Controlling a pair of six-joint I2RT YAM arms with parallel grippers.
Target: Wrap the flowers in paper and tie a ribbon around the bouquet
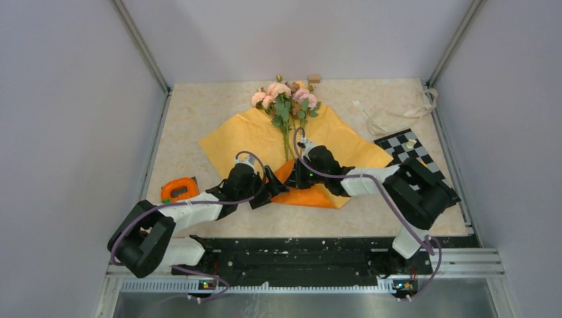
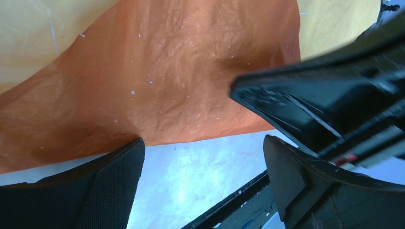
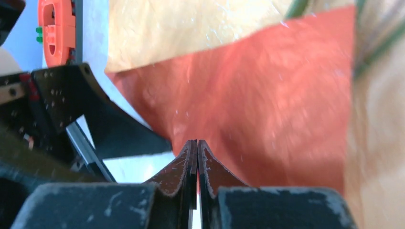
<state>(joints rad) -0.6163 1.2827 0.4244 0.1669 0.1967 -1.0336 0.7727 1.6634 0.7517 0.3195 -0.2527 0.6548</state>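
Observation:
The paper (image 1: pixel 252 136) lies spread on the table, pale face up, with the flowers (image 1: pixel 285 99) along its middle, blooms at the far end. A near flap is turned up, showing its glossy orange face (image 2: pixel 167 71). My right gripper (image 1: pixel 299 177) is shut and empty; its fingertips (image 3: pixel 197 142) are over the orange sheet (image 3: pixel 267 86). Blurred green stems (image 3: pixel 382 43) show behind it. My left gripper (image 1: pixel 273 182) stands wide open just left of the flap, with only bare table between its fingers (image 2: pixel 203 143). The ribbon (image 1: pixel 397 112) lies loose at the far right.
A small orange-and-green object (image 1: pixel 179 190) sits at the near left, also in the right wrist view (image 3: pixel 55 28). A black-and-white checkerboard (image 1: pixel 411 149) lies at the right beside the paper. A small wooden block (image 1: pixel 314 78) rests beyond the blooms. Metal rails border the table.

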